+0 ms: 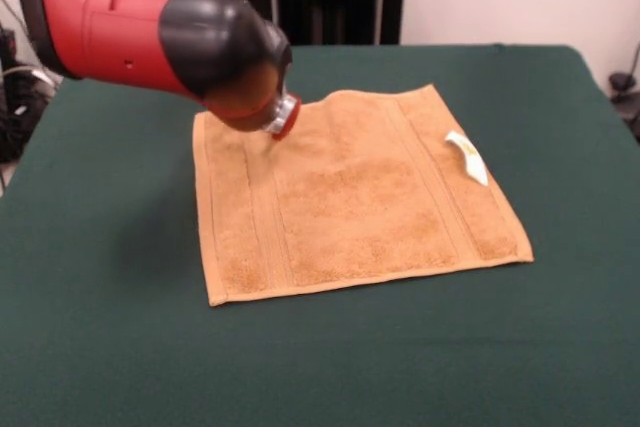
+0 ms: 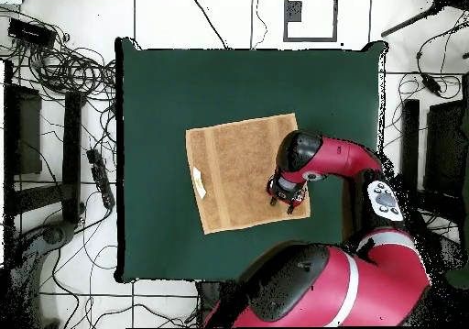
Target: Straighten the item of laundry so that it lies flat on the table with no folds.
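We see the towel lying almost flat in the middle of the green tabletop, its white tag near the right edge. The gripper is at the towel's upper left corner, and the arm hides it from the front, but from overhead we can see the fingers stand wide open. In the overhead view, cables lie on the floor at the left.

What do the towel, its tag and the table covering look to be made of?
Towel: orange-tan terry cloth, judging by its nubby looped pile and flatter woven stripe bands. Tag: smooth white fabric or paper, unclear which. Table: covered in matte dark green, felt-like cloth with no sheen.
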{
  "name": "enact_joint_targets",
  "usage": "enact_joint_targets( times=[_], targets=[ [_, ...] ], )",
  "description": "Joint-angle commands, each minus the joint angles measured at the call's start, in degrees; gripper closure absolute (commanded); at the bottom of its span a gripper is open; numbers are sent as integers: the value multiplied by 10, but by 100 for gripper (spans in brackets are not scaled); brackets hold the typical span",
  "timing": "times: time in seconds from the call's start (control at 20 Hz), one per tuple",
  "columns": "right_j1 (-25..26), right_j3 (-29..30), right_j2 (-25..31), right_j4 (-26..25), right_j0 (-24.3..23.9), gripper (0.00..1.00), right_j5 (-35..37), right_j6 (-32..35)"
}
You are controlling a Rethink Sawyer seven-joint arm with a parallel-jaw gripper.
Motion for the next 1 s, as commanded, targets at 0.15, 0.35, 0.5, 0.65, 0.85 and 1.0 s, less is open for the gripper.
enact_joint_targets(
  times=[0.15, 0.35, 0.5, 0.65, 0.85, 1.0],
  targets=[
    [17, -7, 41, -103, 58, 0, -22, -133],
    [29, -32, 34, -170, 71, 0, -34, -164],
    [37, -39, 29, -195, 75, 0, -37, -159],
    [43, -47, 32, -204, 72, 0, -34, -160],
    [38, -44, 33, -218, 73, 0, -33, -168],
    [41, -49, 31, -235, 75, 0, -38, -175]
  ],
)
